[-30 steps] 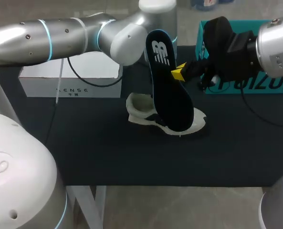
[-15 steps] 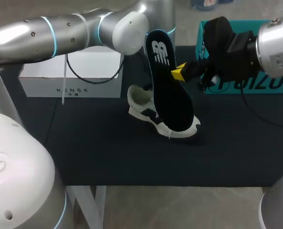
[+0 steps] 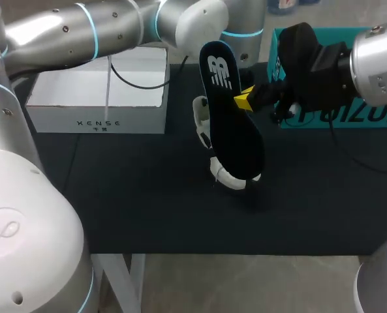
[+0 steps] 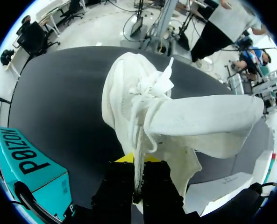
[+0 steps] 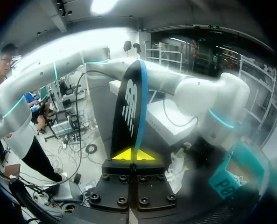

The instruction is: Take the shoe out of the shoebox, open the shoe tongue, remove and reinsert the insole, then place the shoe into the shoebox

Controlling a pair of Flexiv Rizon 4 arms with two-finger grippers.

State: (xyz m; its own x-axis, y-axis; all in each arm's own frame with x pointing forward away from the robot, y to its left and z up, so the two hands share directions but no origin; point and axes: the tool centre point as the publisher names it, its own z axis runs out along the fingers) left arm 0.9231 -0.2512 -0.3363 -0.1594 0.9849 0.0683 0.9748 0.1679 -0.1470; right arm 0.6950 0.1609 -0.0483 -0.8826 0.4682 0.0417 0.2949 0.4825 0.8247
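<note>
Black insole (image 3: 231,124) pinched by right gripper (image 5: 131,155) | hides most of white shoe (image 3: 202,119) | left gripper (image 4: 137,161) clamps shoe

- The insole (image 3: 231,130) is black, with a white logo and a blue edge.
- The shoe (image 4: 147,107) is off-white, laces too.
- The shoebox (image 3: 363,117) is teal with dark letters; the counter (image 3: 147,195) is black.

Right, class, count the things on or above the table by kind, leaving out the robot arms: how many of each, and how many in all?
box: 2, a white box and a teal box
shoe: 1
insole: 1
total: 4
</note>
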